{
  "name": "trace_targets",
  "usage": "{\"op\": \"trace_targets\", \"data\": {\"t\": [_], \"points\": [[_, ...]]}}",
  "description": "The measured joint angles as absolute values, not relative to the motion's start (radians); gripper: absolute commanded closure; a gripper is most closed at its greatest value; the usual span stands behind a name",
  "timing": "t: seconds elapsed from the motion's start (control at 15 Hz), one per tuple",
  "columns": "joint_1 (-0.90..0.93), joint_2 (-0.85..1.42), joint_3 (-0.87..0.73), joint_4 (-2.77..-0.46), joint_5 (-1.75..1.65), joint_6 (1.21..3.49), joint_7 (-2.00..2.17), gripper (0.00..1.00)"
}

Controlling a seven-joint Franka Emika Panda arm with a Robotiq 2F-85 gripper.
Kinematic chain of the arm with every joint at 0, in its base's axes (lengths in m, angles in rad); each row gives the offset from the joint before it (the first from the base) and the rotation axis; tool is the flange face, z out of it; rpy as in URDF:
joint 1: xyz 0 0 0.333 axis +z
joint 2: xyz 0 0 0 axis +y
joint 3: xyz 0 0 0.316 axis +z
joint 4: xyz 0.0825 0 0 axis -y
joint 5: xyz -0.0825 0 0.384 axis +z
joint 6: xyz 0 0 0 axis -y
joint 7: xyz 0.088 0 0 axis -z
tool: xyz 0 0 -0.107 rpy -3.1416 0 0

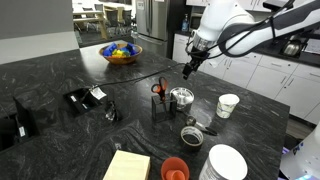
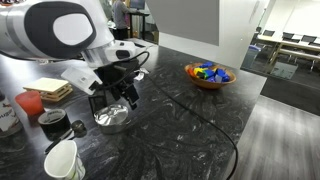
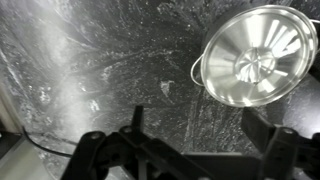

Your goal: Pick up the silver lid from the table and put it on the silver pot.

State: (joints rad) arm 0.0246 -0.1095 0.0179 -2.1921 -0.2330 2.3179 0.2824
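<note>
The silver pot (image 1: pixel 181 101) stands on the dark marble table and also shows in an exterior view (image 2: pixel 113 121). In the wrist view its rim and side handle (image 3: pixel 197 72) are at the upper right. The silver lid (image 3: pixel 255 60), a shiny disc with a small centre knob, appears to lie on top of the pot. My gripper (image 3: pixel 195 120) is open and empty. It hangs above the table, just beside and above the pot, as both exterior views show (image 1: pixel 188 70) (image 2: pixel 120 95).
Red scissors in a holder (image 1: pixel 158 90) stand next to the pot. Nearby are a white paper cup (image 1: pixel 228 105), a dark-centred metal vessel with a handle (image 1: pixel 192 133), an orange cup (image 1: pixel 174 168), a white canister (image 1: pixel 226 163) and a bowl of colourful toy blocks.
</note>
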Motion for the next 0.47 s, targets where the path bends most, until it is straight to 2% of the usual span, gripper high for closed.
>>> {"op": "trace_targets", "data": {"t": [0.47], "points": [[0.006, -0.141, 0.018, -2.218, -0.232, 2.302, 0.315, 0.00]]}}
